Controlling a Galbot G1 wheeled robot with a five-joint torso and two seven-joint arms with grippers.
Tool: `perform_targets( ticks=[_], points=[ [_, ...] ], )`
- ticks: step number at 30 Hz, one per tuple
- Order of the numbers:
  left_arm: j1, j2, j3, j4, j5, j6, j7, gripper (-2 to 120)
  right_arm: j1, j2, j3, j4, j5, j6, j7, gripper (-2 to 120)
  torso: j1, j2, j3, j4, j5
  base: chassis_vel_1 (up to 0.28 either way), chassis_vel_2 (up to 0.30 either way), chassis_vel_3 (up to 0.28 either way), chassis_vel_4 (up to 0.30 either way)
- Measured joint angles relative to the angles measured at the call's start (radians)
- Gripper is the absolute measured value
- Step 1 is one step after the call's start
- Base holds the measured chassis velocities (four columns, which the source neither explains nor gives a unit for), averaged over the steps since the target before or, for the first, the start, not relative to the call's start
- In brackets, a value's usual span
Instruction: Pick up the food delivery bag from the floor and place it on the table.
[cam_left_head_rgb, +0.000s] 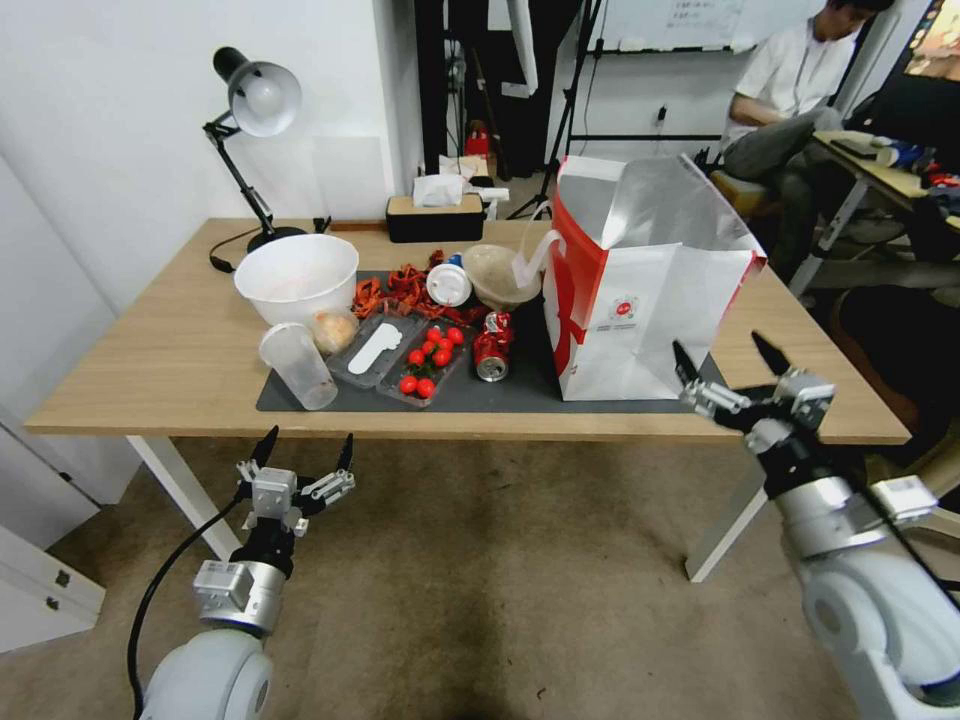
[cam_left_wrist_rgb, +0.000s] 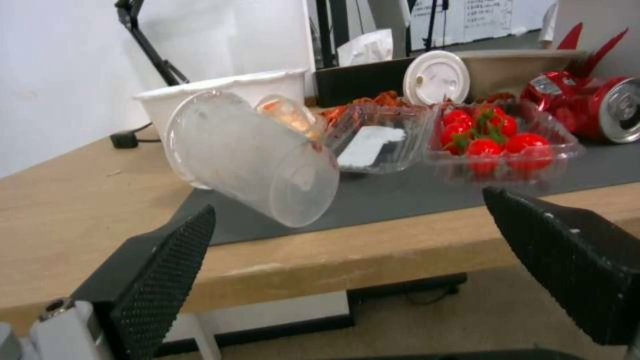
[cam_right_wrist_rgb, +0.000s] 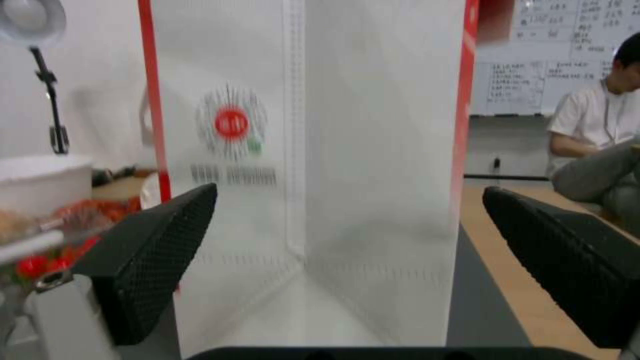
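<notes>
On the tabletop (cam_left_head_rgb: 150, 350), the food delivery bag (cam_left_head_rgb: 640, 300) stands at 3 o'clock of the bowl (cam_left_head_rgb: 296, 275).

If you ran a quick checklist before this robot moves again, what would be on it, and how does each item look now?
1. White paper delivery bag with red sides standing upright on the light-wood table: ok.
2. Bag base on the dark grey mat: ok.
3. Right gripper open, off the bag: ok.
4. Left gripper open, below the table edge: ok.
5. Crushed red can apart from the bag: ok.
6. Bag contents: cannot tell.
</notes>
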Motion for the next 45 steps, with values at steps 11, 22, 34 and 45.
perform_targets(
  ticks=[11,22,34,45],
  points=[
    [-0.004,-0.003,-0.003,0.013,0.0,-0.009,-0.001,100,-0.066,0.128,-0.048,-0.11,-0.101,0.142,-0.012,100,0.0,0.0,0.0,-0.0001,0.0,0.0,0.0,0.0,0.0],
    [-0.003,-0.003,0.0,0.019,-0.002,-0.025,0.003,100,-0.072,0.169,-0.046,-0.123,-0.127,0.174,-0.021,100,0.0,0.0,0.0,0.0,0.0001,0.0,0.0,0.0,0.0],
    [0.001,-0.001,-0.014,0.024,-0.009,-0.041,0.003,100,-0.061,0.178,-0.038,-0.143,-0.13,0.19,-0.006,100,0.0,0.0,0.0,0.0,0.0,0.0,0.0,0.0,0.0],
    [-0.002,0.0,-0.013,0.027,-0.003,-0.041,-0.002,100,-0.064,0.176,-0.034,-0.142,-0.127,0.197,-0.006,100,0.0,0.0,0.0,0.0001,0.0001,0.0,0.0,0.0,0.0]
  ],
)
